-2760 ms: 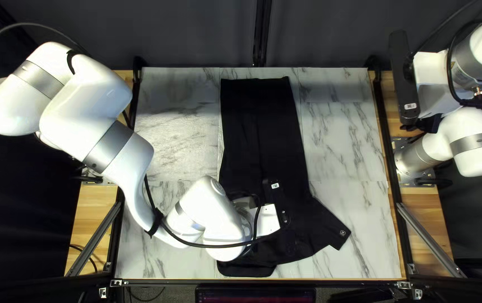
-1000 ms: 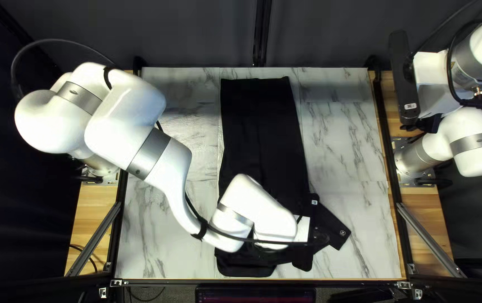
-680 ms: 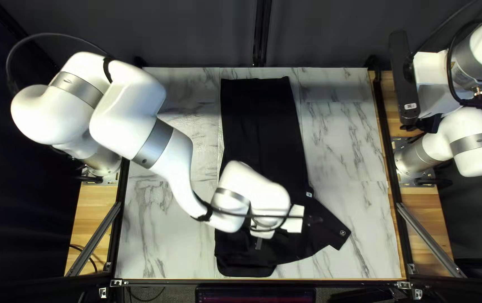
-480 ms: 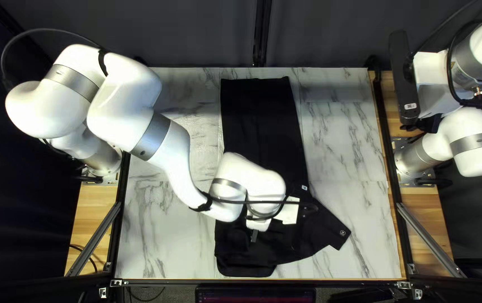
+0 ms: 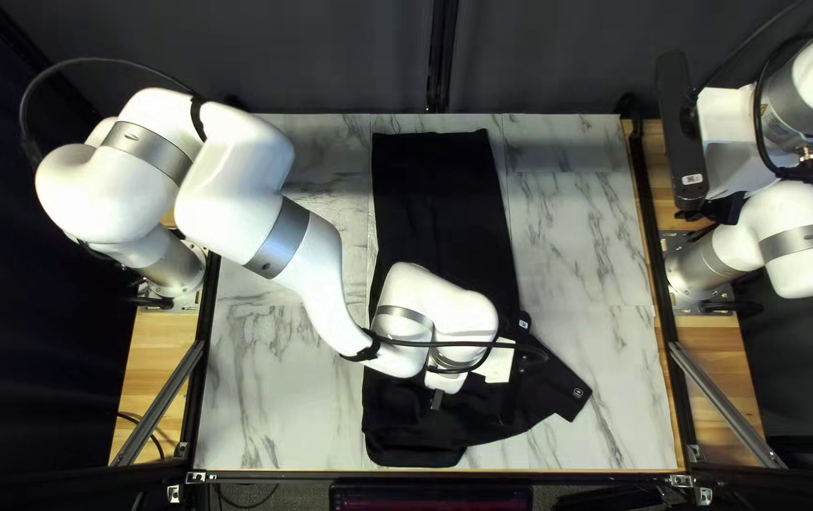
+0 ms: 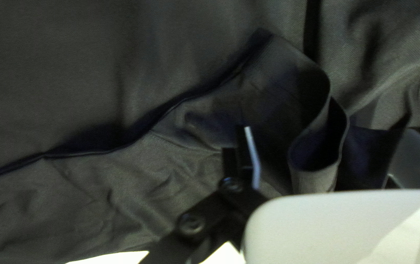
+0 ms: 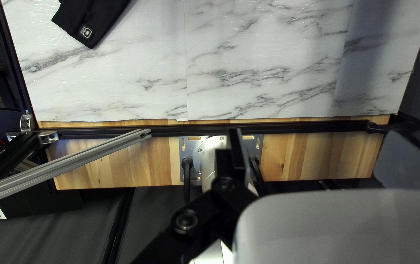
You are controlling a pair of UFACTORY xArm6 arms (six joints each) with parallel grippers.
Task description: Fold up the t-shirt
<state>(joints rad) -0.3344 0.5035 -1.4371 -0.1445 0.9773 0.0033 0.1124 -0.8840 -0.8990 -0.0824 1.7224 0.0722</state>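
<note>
black t-shirt (image 5: 442, 213) runs down the middle of the surface (image 5: 271, 411), left fingers (image 6: 241, 161) at its bunched sleeve (image 6: 316, 110) by the surface's near edge, can't tell if pinching; right fingers (image 7: 234, 150) wide, off the surface's right edge

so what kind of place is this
Probably a robotics lab bench: left arm and right arm mounted beside a marble-patterned table, a dark curtain behind, a black t-shirt laid out.

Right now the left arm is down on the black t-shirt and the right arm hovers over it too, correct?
No: the right arm sits off the t-shirt, beside the table's right edge, per the top left view. The left arm is on it.
</note>
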